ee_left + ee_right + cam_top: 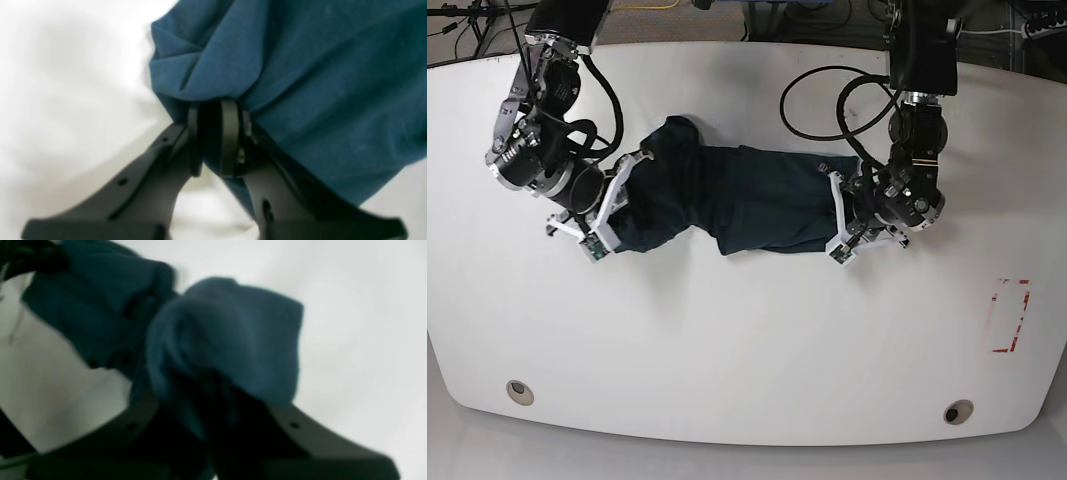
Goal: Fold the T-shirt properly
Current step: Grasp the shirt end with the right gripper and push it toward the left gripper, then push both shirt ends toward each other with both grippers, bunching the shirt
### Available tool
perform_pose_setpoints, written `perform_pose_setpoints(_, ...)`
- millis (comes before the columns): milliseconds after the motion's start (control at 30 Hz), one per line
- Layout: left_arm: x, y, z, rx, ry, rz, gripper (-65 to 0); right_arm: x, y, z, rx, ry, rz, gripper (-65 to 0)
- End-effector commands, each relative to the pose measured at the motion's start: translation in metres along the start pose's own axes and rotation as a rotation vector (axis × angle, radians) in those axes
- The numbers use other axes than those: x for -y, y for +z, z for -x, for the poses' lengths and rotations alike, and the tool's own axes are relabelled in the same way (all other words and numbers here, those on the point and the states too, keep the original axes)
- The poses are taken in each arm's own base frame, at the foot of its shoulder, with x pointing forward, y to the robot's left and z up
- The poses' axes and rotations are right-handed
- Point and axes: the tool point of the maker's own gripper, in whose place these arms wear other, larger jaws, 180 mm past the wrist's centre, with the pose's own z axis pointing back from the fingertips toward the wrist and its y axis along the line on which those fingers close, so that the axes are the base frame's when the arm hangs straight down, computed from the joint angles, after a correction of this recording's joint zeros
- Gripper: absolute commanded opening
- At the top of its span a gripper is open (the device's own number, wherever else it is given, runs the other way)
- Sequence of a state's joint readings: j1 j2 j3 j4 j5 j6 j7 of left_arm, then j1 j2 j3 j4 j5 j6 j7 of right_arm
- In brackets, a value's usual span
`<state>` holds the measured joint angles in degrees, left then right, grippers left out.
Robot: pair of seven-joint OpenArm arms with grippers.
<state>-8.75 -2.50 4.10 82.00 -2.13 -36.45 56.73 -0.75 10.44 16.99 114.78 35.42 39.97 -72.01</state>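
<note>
The dark teal T-shirt point(747, 200) lies bunched into a long strip across the middle of the white table point(747, 340). My left gripper point(835, 218) is at the strip's right end. In the left wrist view its fingertips point(217, 113) are pinched together on a fold of the T-shirt point(300, 66). My right gripper point(622, 195) is at the strip's left end. The right wrist view is blurred: cloth point(227, 333) bulges up between the converging fingers and hides the tips of the gripper point(203, 396).
A red rectangular outline point(1009, 316) is marked on the table at the right. Two round holes point(519, 391) point(958, 411) sit near the front edge. Black cables point(827, 100) loop beside the left arm above the shirt.
</note>
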Motion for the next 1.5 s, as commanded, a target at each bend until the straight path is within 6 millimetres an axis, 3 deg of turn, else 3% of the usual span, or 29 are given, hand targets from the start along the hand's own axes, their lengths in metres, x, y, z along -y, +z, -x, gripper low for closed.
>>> perform_pose_setpoints(0, 0.009, -0.007, 0.009, -0.049, 0.000, 0.019, -58.2, -0.009, -0.002, -0.026, 0.068, 0.052, -0.030, -64.7)
perform_pose_setpoints(167, 0.019, -0.012, 0.002, -0.019, 0.002, 0.039, -58.2, -0.040, -0.018, -0.050, 0.127, 0.040, -0.112, -64.7)
perform_pose_setpoints(567, 0.034, -0.015, 0.001, -0.008, 0.012, 0.066, -58.2, -0.067, -0.053, -0.085, 0.184, -0.020, -0.213, -64.5)
perform_pose_setpoints(867, 0.035, -0.015, 0.002, -0.009, 0.010, 0.070, -58.2, -0.077, -0.081, -0.094, 0.172, 0.018, -0.218, -64.4)
perform_pose_setpoints(1300, 0.038, -0.016, 0.005, -0.010, 0.014, 0.075, -58.2, -0.089, -0.106, -0.076, 0.130, -0.033, -0.278, -64.0)
perform_pose_setpoints(1400, 0.037, -0.016, 0.005, -0.010, 0.015, 0.074, -58.2, -0.089, -0.105, -0.079, 0.148, -0.042, -0.277, -59.1)
perform_pose_setpoints(1467, 0.036, -0.015, 0.005, -0.010, 0.018, 0.073, -58.2, -0.088, -0.105, -0.083, 0.170, -0.047, -0.276, -49.1)
